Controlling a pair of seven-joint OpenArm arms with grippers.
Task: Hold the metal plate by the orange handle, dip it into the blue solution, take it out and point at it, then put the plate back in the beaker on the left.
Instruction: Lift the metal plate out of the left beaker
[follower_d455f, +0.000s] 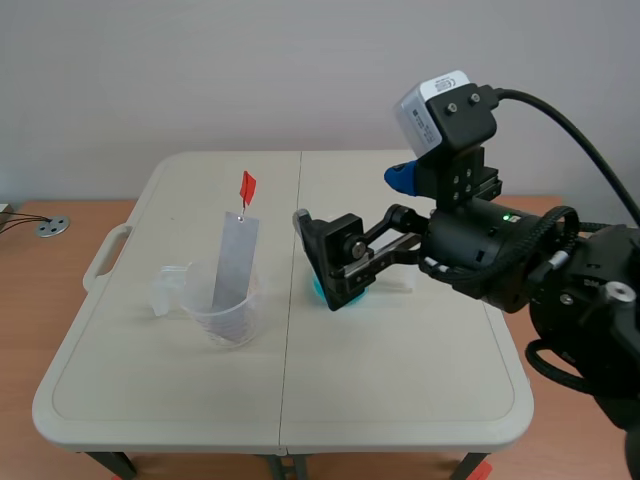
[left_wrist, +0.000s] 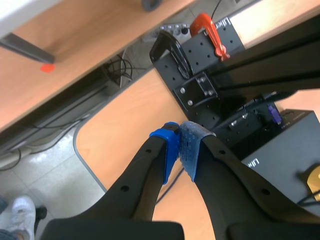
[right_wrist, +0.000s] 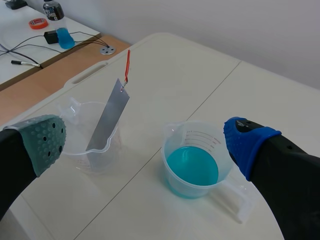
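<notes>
One thin grey metal plate (follower_d455f: 234, 262), with an orange handle (follower_d455f: 247, 187) on top, leans in the clear beaker (follower_d455f: 225, 320) on the counter (follower_d455f: 400, 360), near the blue solution (right_wrist: 192, 167). The right tool (right_wrist: 144, 145) gapes wide, holding nothing. Only the left wrist view shows the left tool (left_wrist: 180, 150), pads pressed together, empty.

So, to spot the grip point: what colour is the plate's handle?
Orange-red handle; clearest in right wrist view.
</notes>
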